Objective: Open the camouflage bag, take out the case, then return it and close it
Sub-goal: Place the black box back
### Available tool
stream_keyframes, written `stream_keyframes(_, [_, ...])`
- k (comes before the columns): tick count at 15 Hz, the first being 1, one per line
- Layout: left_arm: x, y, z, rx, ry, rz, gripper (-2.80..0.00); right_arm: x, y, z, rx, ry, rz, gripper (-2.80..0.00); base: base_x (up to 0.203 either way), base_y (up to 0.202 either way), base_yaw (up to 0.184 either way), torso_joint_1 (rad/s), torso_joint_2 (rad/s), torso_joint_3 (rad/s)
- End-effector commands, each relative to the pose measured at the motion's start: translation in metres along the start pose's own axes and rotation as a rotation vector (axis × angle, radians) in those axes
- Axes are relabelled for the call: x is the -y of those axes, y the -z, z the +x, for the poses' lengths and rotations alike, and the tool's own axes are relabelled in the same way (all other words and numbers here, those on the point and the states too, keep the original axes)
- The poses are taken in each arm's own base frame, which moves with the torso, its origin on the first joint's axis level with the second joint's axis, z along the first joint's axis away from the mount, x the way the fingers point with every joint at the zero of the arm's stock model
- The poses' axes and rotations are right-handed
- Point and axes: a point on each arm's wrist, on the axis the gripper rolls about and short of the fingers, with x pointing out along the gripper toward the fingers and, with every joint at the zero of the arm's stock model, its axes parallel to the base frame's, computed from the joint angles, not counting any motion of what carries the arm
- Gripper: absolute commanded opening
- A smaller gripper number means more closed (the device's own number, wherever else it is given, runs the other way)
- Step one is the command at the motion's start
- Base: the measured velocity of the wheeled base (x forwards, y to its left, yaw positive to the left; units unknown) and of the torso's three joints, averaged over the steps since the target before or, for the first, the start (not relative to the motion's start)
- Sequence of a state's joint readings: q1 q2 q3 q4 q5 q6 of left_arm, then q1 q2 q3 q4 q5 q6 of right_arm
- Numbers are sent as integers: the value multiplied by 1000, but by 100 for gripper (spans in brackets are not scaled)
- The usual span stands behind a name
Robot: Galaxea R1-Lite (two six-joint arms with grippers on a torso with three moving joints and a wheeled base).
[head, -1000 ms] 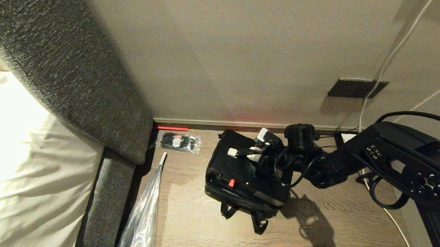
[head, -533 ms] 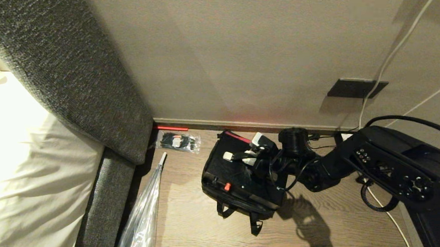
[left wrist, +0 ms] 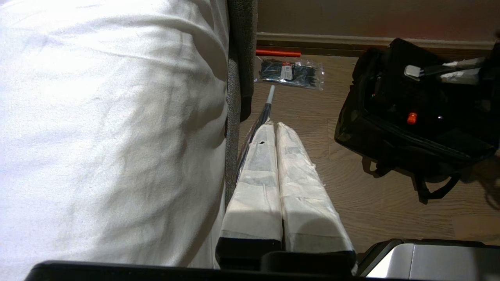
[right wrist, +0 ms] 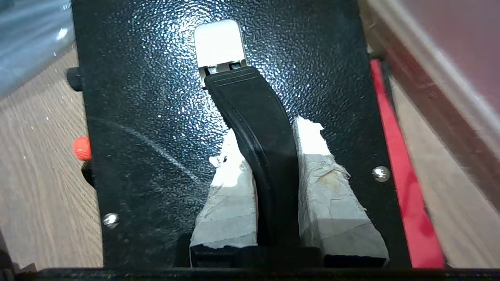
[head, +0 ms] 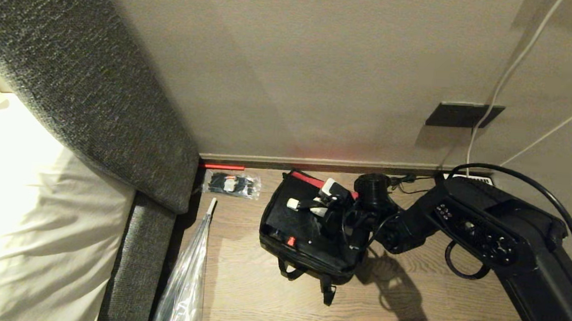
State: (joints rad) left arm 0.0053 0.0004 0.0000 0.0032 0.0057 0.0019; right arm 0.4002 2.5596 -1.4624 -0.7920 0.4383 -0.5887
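Case (head: 307, 224) held by its black handle (right wrist: 261, 128) in right gripper (right wrist: 269, 154) jaws, partly w/in camouflage bag (head: 309, 261). To be lowered level, clear of red lining (right wrist: 394, 156). Left gripper (left wrist: 275, 136) parked beside bed, jaws closed on nothing.

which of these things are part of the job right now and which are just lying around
In the job:
- boxy camouflage bag, open on the wooden floor
- flat black hard case, sitting in the bag
- right gripper, clamped on the case's black handle

Lying about:
- clear packet of black items
- white cable
- left gripper, parked
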Motion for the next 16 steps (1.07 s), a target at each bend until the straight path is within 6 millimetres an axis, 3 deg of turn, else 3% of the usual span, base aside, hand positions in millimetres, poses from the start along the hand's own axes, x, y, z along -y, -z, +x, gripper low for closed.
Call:
stream_keyframes(1, [0,0,0,1,-1,0,-280,-9,23,14,-13,-11,3,-280,0,0,0,0,0,0])
stream_keyframes(5, [0,1,0,-1,-1,0,-280,-12,45,18,-47,2,18,-280,0,0,0,0,0,0])
stream_keyframes(6, [0,1,0,-1,-1,0,-280,-12,47,19,-68,29,23,0,0,0,0,0,0,0])
stream_keyframes(11, [0,0,0,1,-1,0,-280,-12,40,11,-73,29,33,0,0,0,0,0,0,0])
stream_keyframes(13, [0,1,0,0,-1,0,-280,-7,17,-8,-67,36,33,0,0,0,0,0,0,0])
stream_keyframes(16, [0,1,0,-1,-1,0,-280,4,-14,-56,-75,68,91,0,0,0,0,0,0,0])
